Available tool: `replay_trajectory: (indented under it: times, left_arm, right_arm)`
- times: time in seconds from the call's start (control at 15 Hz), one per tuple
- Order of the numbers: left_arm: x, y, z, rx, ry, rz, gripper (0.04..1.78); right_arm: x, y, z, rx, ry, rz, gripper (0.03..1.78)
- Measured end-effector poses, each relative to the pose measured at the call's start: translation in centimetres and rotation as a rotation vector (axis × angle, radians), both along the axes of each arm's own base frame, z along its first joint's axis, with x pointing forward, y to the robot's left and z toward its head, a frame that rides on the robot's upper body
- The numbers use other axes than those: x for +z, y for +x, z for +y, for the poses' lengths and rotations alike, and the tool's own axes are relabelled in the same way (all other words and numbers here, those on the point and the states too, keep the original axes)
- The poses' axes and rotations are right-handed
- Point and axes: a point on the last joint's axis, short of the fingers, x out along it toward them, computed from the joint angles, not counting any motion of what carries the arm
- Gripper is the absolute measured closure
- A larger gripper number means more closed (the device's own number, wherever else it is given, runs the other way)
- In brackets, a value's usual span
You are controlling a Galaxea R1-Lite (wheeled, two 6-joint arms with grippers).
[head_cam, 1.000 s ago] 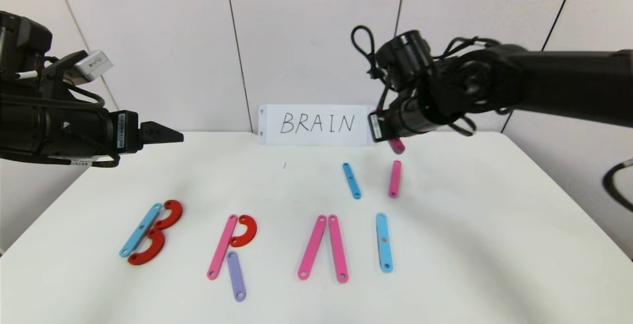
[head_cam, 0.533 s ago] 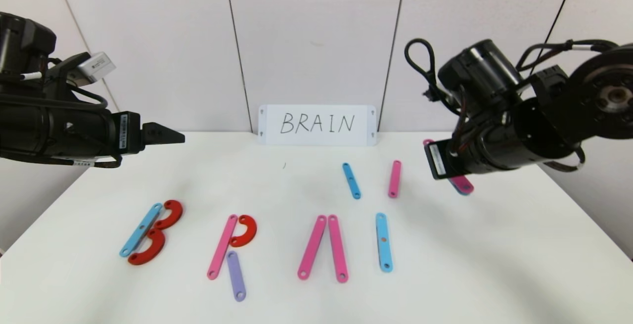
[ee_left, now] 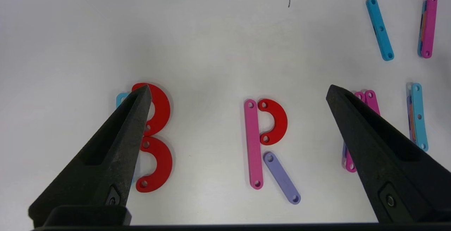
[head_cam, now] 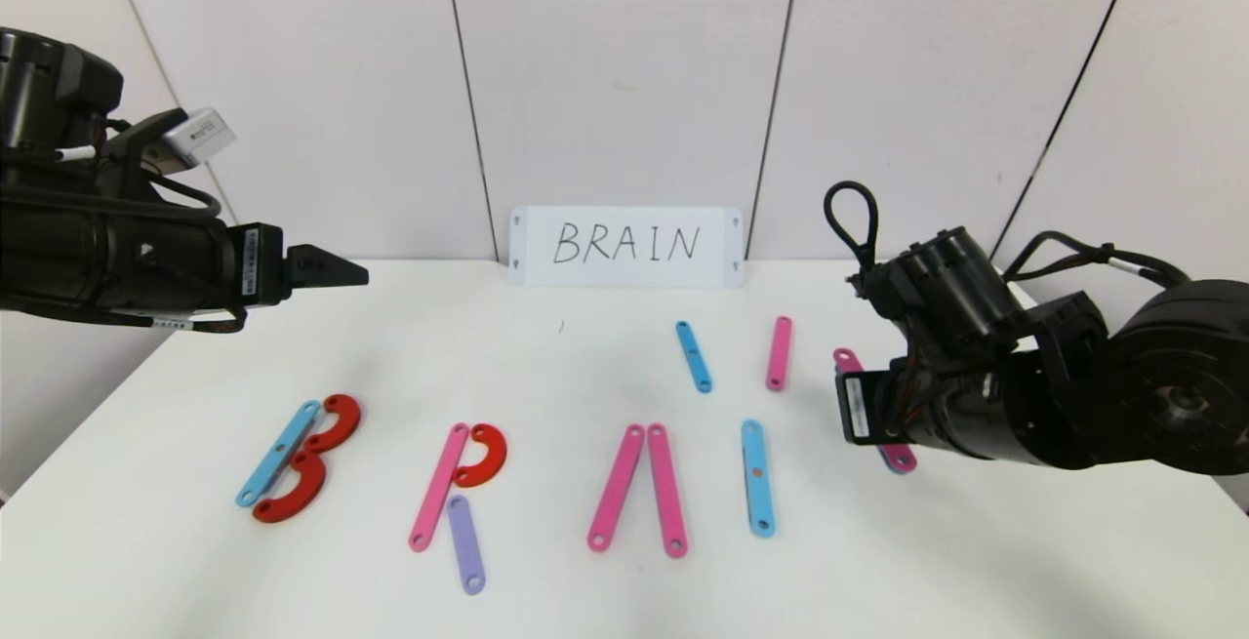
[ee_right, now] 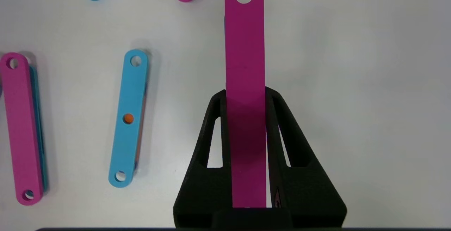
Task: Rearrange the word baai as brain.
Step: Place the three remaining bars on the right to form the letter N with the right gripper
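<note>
The letters lie in a row on the white table (head_cam: 546,366): a B (head_cam: 298,459) of a blue bar and two red C-pieces, an R (head_cam: 459,493) of pink, red and purple pieces, two leaning pink bars (head_cam: 639,488), and a blue bar (head_cam: 758,476). My right gripper (ee_right: 245,95) is shut on a pink bar (ee_right: 245,47), which also shows in the head view (head_cam: 847,361). It holds the bar low over the table, right of the blue bar (ee_right: 127,118). My left gripper (ee_left: 238,90) is open and empty, raised at the far left above the B and R.
A white card with BRAIN (head_cam: 626,246) stands at the back against the wall. A spare blue bar (head_cam: 694,356) and a spare pink bar (head_cam: 779,353) lie behind the row. The right arm's bulk (head_cam: 1073,395) hangs over the table's right side.
My right arm has swung from the back near the card to the right and down towards the front, carrying the pink bar. The left arm has barely moved.
</note>
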Motion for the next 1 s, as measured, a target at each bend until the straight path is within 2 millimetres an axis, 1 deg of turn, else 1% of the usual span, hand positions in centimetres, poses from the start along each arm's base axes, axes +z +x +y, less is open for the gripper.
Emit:
replay_trajectory:
  times: [0.27,0.47,0.67,1.0]
  left_arm:
    - [-0.1,0.2,0.0,0.000,0.001,0.004,0.09]
    - [-0.2,0.2,0.0,0.001,0.001,0.006,0.09]
    - [-0.2,0.3,0.0,0.001,0.001,0.006,0.09]
    - [-0.2,0.4,0.0,0.001,0.001,0.008,0.09]
  right_arm:
    - [-1.8,0.0,0.6,-0.050,0.033,0.049,1.51]
    - [-3.2,-0.3,0.8,-0.060,0.028,0.092,1.51]
    - [-4.3,-0.2,1.0,-0.065,0.035,0.135,1.51]
    - [-5.6,0.3,1.6,-0.057,0.039,0.152,1.51]
